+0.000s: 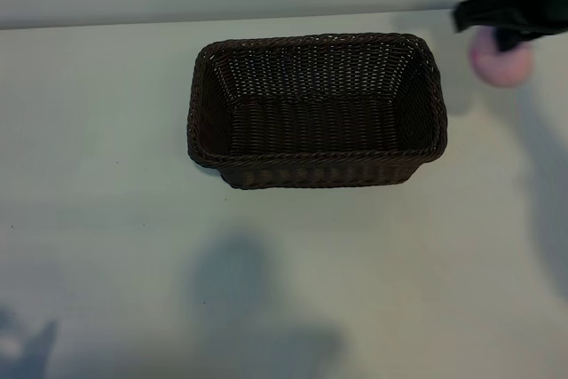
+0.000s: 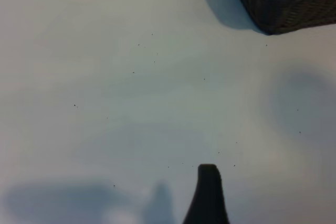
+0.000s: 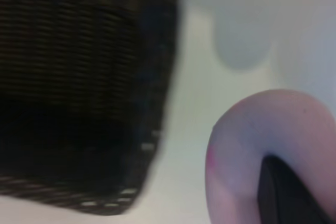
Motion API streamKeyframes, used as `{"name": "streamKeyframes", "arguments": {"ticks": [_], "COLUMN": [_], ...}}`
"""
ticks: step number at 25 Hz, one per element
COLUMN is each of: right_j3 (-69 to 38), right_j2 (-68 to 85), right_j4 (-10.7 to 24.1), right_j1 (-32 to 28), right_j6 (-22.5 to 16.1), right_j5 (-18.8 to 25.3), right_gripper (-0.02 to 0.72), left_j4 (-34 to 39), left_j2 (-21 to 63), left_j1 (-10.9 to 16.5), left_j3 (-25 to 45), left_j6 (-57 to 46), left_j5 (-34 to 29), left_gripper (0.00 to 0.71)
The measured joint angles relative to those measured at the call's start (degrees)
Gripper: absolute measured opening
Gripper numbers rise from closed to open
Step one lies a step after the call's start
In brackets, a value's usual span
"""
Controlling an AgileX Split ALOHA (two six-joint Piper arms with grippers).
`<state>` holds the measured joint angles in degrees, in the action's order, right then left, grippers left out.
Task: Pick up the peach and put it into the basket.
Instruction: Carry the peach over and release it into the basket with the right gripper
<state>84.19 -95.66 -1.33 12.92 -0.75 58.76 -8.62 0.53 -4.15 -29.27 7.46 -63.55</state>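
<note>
The pale pink peach (image 1: 504,67) is at the far right of the table, just right of the dark brown wicker basket (image 1: 316,169). My right gripper (image 1: 507,41) comes down on it from above and is shut on it. In the right wrist view the peach (image 3: 252,140) fills the near corner with one black finger (image 3: 286,195) pressed against it, and the basket (image 3: 79,51) stands close beside it. The basket holds nothing. My left gripper is open over bare table, with only one finger (image 2: 208,195) showing and a basket corner (image 2: 283,3) farther off.
The pale table (image 1: 106,219) stretches around the basket, with arm shadows across its front. The table's back edge runs just behind the basket and the peach.
</note>
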Motion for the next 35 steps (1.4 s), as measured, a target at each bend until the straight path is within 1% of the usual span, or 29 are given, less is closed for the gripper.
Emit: {"name": "streamKeyframes", "arguments": {"ticks": [7, 9, 11, 15, 20, 25, 28, 32, 35], "right_j3": [1.0, 1.0, 1.0, 1.0, 1.0, 1.1, 2.5, 4.9, 5.4], "right_j2": [0.0, 0.0, 0.0, -1.1, -6.8, -12.6, -15.8, -19.0, -19.7], "right_j4": [-0.3, -0.3, -0.3, -0.2, 0.7, 1.3, 2.2, 2.2, 2.2], "right_j1": [12.1, 14.6, 16.4, 16.9, 16.9, 16.9, 16.9, 16.9, 16.9], "right_j6": [-1.3, -1.5, -1.6, -1.6, -1.6, -1.6, -1.6, -1.6, -1.6], "right_j5": [-1.1, -2.7, -5.3, -8.5, -9.1, -11.6, -12.0, -12.6, -14.0], "right_gripper": [0.052, 0.052, 0.052, 0.052, 0.052, 0.052, 0.052, 0.052, 0.056], "left_j4": [0.0, 0.0, 0.0, 0.0, 0.0, 0.0, 0.0, 0.0, 0.0], "left_j2": [0.0, 0.0, 0.0, 0.0, 0.0, 0.0, 0.0, 0.0, 0.0], "left_j1": [0.0, 0.0, 0.0, 0.0, 0.0, 0.0, 0.0, 0.0, 0.0], "left_j3": [0.0, 0.0, 0.0, 0.0, 0.0, 0.0, 0.0, 0.0, 0.0], "left_j6": [0.0, 0.0, 0.0, 0.0, 0.0, 0.0, 0.0, 0.0, 0.0], "left_j5": [0.0, 0.0, 0.0, 0.0, 0.0, 0.0, 0.0, 0.0, 0.0], "left_gripper": [0.592, 0.592, 0.592, 0.592, 0.592, 0.592, 0.592, 0.592, 0.592]}}
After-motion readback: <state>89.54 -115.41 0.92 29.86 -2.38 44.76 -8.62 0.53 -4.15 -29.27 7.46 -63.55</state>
